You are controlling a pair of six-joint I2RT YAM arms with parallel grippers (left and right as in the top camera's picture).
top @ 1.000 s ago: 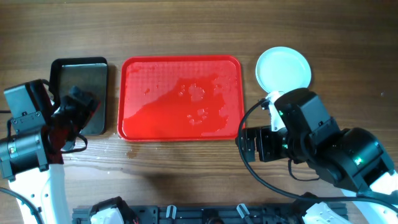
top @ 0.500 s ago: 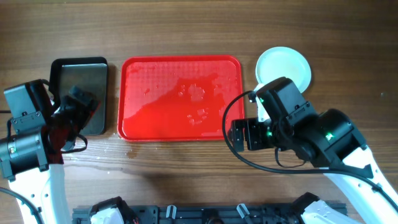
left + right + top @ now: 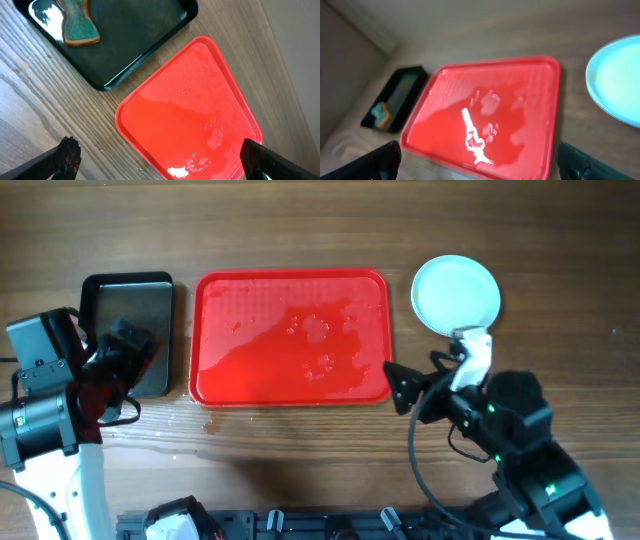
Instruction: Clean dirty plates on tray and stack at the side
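The red tray point(image 3: 290, 300) lies mid-table, bare and wet with water patches; it also shows in the left wrist view point(image 3: 200, 100) and the right wrist view point(image 3: 495, 110). A pale mint-white plate point(image 3: 456, 293) lies on the table right of the tray, clean on top, and I cannot tell how many plates are stacked under it. Its edge shows in the right wrist view point(image 3: 618, 85). My right gripper point(image 3: 405, 392) is open and empty by the tray's front right corner point(image 3: 485, 167). My left gripper point(image 3: 128, 342) is open and empty over the black pan's front edge point(image 3: 160, 167).
A black metal pan point(image 3: 135, 295) sits left of the tray, partly under my left arm. A green and orange sponge point(image 3: 75, 25) lies in it, also seen in the right wrist view point(image 3: 381, 114). Water drops lie on the wood in front of the tray.
My right arm has drawn back from beside the plate toward the table's front, and its gripper now points at the tray's front right corner. The left arm has not moved.
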